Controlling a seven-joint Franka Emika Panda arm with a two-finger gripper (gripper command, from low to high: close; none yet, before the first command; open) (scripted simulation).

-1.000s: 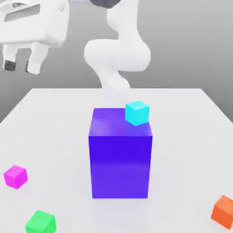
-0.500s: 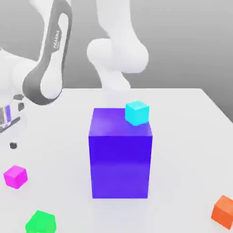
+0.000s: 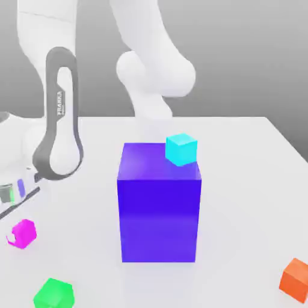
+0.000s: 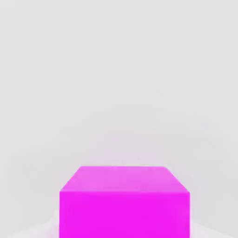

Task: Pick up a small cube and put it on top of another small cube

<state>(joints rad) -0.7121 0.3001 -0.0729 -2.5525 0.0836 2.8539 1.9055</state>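
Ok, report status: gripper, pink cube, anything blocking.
Gripper shut per reading, down at the magenta cube; grip unconfirmed. Cube on the table, near the exterior view's left edge. Big blue block carries a cyan cube.

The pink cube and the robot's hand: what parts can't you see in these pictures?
- Pink cube, exterior view: I can't tell if it is held.
- Pink cube, hand view: its lower part is cut off by the picture's edge.
- Orange cube, exterior view: one corner is cut off by the right edge.
- Green cube, exterior view: its base is cut off by the bottom edge.
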